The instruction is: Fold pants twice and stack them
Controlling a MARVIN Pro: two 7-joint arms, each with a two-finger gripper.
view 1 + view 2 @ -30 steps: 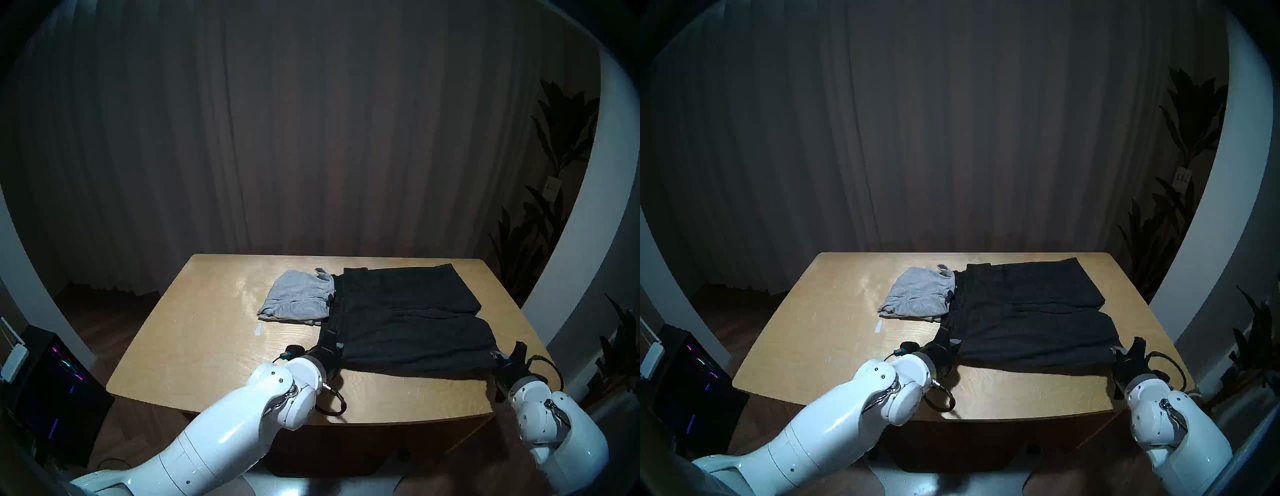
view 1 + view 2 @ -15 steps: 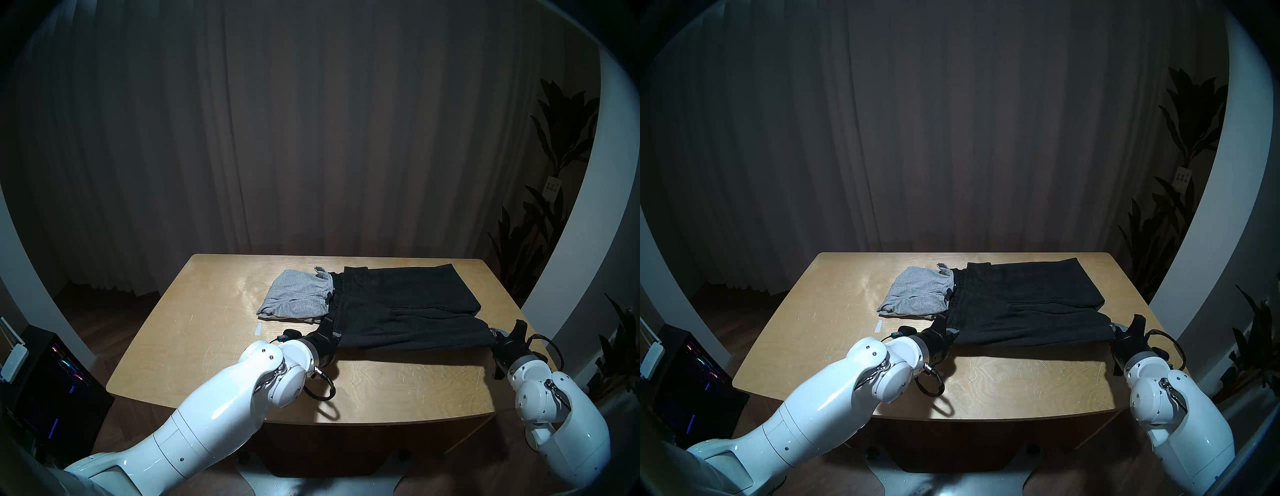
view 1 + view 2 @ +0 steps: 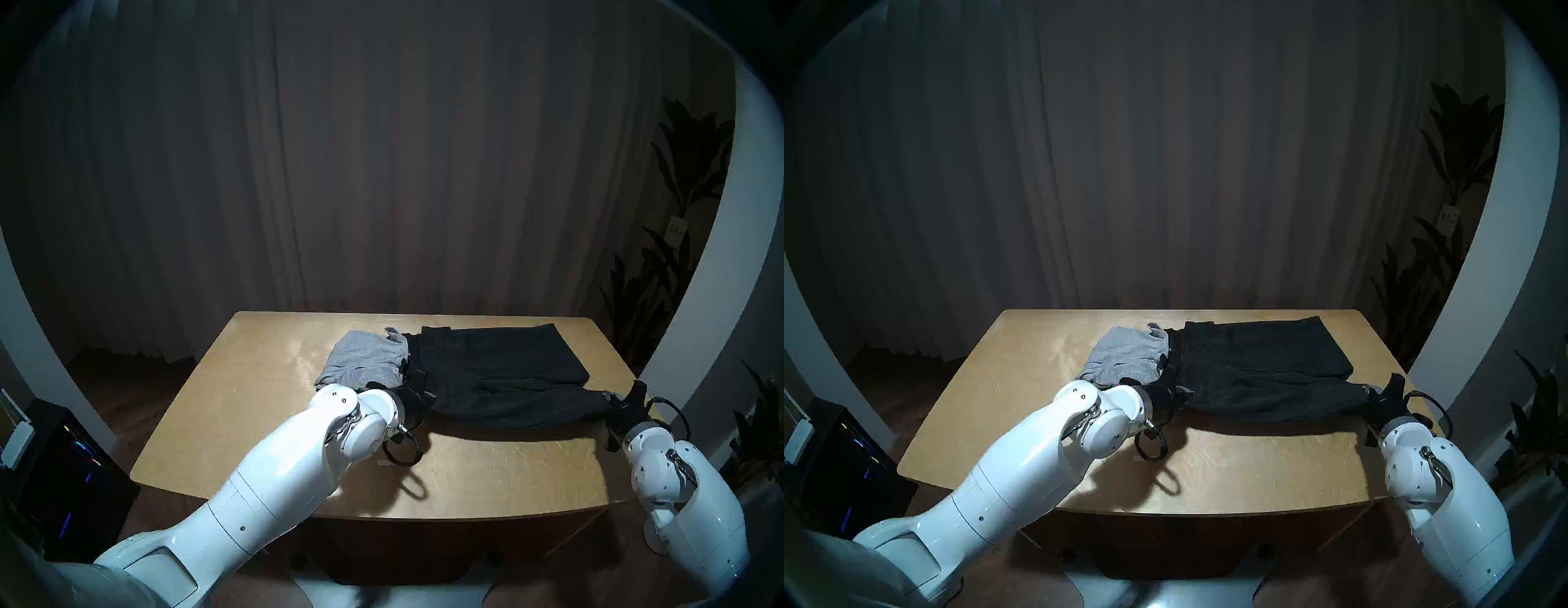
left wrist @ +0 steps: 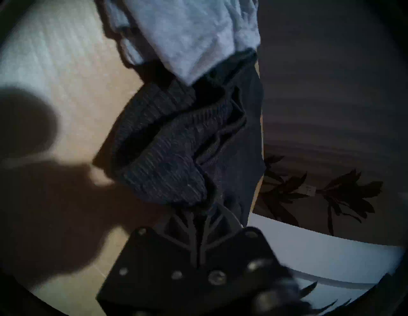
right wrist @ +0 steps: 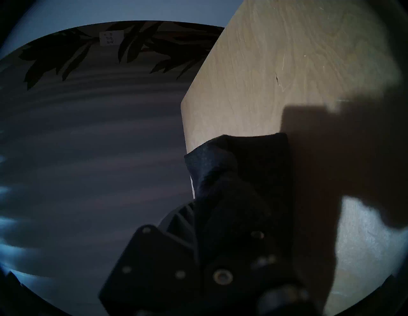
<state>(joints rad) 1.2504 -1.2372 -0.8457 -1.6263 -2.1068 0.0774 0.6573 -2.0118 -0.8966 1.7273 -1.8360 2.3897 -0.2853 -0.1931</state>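
Both pincers, my left gripper [image 3: 418, 397] and right gripper [image 3: 617, 403], are pinched on the near edge of the thick black shorts [image 3: 500, 369], long axis nine-to-three on the wooden table [image 3: 263, 407], folded grey knit shorts [image 3: 365, 358] touching at nine o'clock.

Left arm [image 3: 271, 479]: glossy white shell, rounded segments, thin seam lines, small dark screws at joints. Right arm [image 3: 679, 501]: same white casing, silver clip at joint. Black wrist sections past white collars; black cable loop [image 3: 401, 450] hangs under left wrist. Wrist views: black mount plate [image 4: 194, 271], silver screws, fingers [image 4: 187, 222] black, ribbed lattice.
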